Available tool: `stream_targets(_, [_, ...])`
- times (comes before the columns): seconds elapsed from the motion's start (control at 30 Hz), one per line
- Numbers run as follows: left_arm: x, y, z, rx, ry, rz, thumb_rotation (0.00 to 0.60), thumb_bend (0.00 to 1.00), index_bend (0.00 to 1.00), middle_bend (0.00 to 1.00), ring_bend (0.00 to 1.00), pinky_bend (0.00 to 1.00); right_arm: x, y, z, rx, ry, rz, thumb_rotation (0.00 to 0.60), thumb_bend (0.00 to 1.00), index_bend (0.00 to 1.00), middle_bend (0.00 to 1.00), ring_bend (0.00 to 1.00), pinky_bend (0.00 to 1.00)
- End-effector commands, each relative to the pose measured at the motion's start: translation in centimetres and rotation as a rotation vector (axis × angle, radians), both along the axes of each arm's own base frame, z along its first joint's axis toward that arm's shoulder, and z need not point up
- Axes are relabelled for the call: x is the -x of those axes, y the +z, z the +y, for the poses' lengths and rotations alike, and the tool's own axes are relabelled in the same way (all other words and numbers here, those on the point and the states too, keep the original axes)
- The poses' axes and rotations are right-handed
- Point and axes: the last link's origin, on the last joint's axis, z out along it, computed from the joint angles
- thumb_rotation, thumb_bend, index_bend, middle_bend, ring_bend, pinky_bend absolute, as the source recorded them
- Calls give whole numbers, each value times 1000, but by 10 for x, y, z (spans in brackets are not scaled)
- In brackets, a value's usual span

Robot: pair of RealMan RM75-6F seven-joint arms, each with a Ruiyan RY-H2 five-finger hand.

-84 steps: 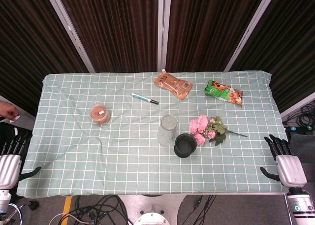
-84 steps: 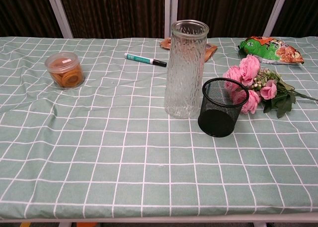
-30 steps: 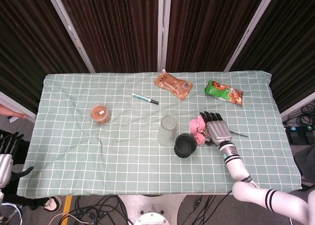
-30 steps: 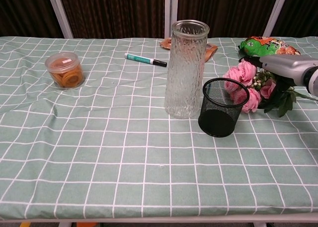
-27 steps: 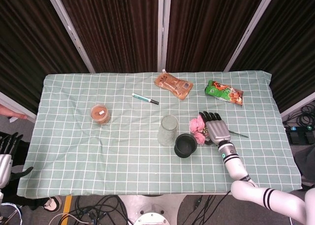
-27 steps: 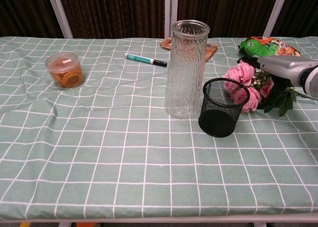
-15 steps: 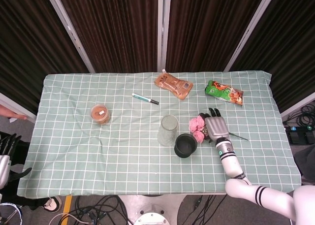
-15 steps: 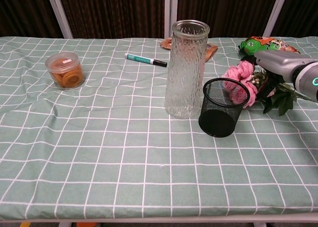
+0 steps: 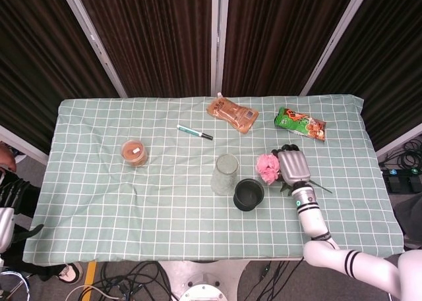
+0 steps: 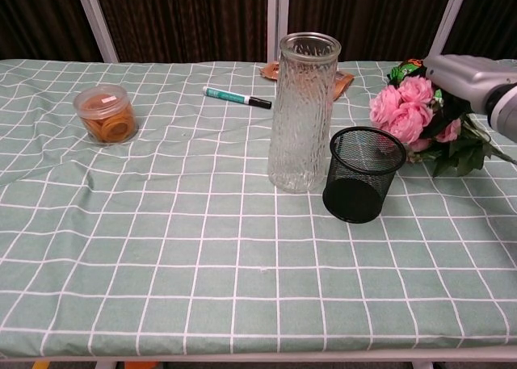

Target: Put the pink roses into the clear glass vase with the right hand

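Note:
The pink roses point(image 9: 267, 168) point(image 10: 404, 111) with green leaves are held by my right hand point(image 9: 293, 164) point(image 10: 472, 78), which grips the bunch from the right, blooms pointing left. The bunch looks raised a little off the cloth, and its stem trails toward the table's right side. The clear glass vase point(image 9: 225, 174) point(image 10: 300, 111) stands upright to the left of the roses, with a black mesh cup point(image 9: 248, 194) point(image 10: 362, 185) between them, nearer the front. My left hand point(image 9: 4, 227) shows only at the far left frame edge, off the table, holding nothing.
On the green checked cloth: an orange jar point(image 9: 134, 152) point(image 10: 105, 113) at the left, a marker pen point(image 9: 194, 132) point(image 10: 237, 98) behind the vase, an orange pouch point(image 9: 231, 114) and a green snack bag point(image 9: 300, 124) at the back. A person's hand and leg show at the left edge.
My right hand came in from the table's right edge, closed around the roses and lifted them slightly. The blooms now sit higher. The left hand slid further out of frame.

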Motion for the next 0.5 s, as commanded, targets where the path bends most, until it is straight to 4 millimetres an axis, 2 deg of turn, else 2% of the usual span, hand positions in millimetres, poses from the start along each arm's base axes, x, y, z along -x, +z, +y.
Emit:
stream_targets(0.03, [-1,-1,1,3,-2,2,600,10,75,0,0,61,-21,41,-4,95,76,-72,600,225,558,480,233,216])
stream_targets(0.17, [-2,-3,2,5,-4,1,600,10,75,0,0,61,-55,87,-4,194,200,-174,600,223,555,479,233,231])
stream_targets(0.27, [-3,-4,3,8,-5,3,600,10,75,0,0,61,-80,114,-2,269,301,-247,600,220,546,478,233,246])
stream_targets(0.37, [-4,-5,2,10,-6,7,600,9,75,0,0,61,-102,131,2,321,388,-332,600,220,545,477,233,266])
stream_targets(0.5, [-6,-4,2,10,-9,10,600,10,75,0,0,61,-130,142,9,332,465,-450,600,221,545,473,233,307])
